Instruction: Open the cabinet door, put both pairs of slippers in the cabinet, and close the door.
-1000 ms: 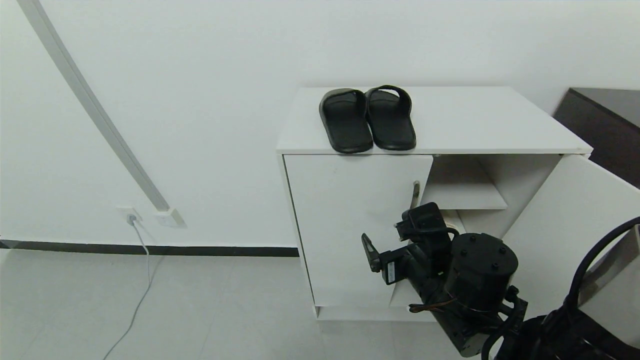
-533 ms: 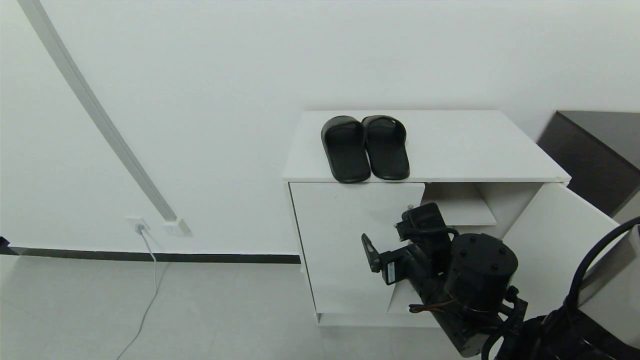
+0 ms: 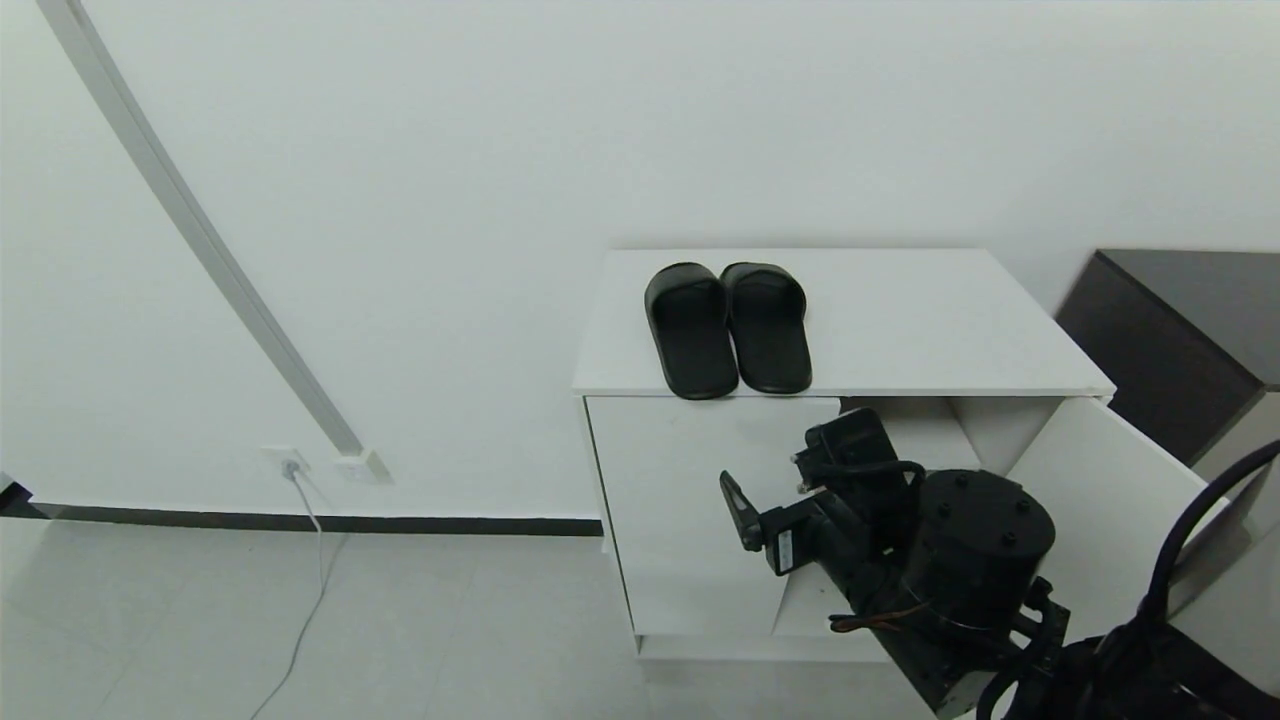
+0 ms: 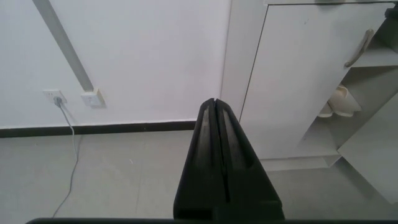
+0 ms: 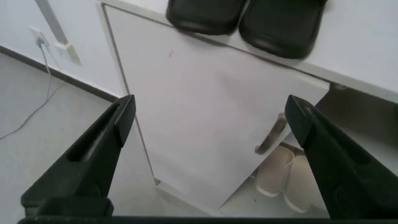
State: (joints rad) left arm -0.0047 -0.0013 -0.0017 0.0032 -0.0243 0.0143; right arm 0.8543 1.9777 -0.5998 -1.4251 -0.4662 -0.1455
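The left end effector (image 4: 215, 106), fingers pressed together, hangs low facing the wall (image 4: 124, 50) beside the cabinet (image 3: 900, 330), likely parked out of the way. The black slippers (image 3: 728, 328) sit on the cabinet's top, waiting to be stowed. The right end effector (image 5: 208, 118), fingers wide apart, faces the shut left door (image 3: 690, 500) below them, probably readying a grasp. The right door (image 3: 1100, 500) stands open, and pale slippers (image 5: 277, 174) lie inside. No print is legible.

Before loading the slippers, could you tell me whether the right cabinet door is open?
Open: right door swung outward, pale slippers visible inside.
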